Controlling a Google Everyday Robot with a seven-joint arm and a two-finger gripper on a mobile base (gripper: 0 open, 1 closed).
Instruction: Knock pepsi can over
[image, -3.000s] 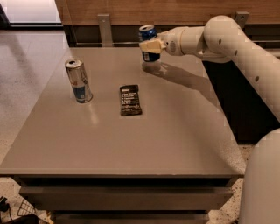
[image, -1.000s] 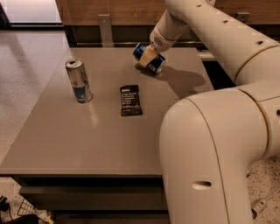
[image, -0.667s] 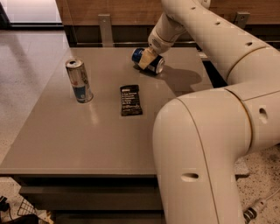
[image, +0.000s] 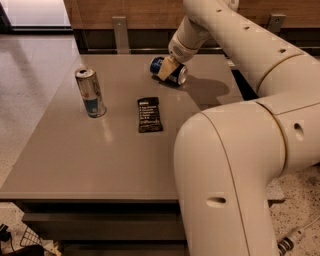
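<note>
The pepsi can (image: 157, 64), dark blue with a silver top, lies on its side near the far edge of the table (image: 100, 155), its top pointing left. My gripper (image: 167, 70) comes down from the upper right and sits on the can's middle. A tan finger (image: 165, 71) crosses the can's body, and the gripper is opening around it.
A taller silver-and-blue can (image: 90, 92) stands upright at the left of the table. A black snack bar (image: 149, 114) lies flat in the middle. My arm (image: 240, 150) fills the right foreground and hides the table's right side. A wooden wall and rail run behind.
The pepsi can stood upright in my gripper three seconds ago. It has tipped over to the table and now lies on its side. The arm has swung into the foreground.
</note>
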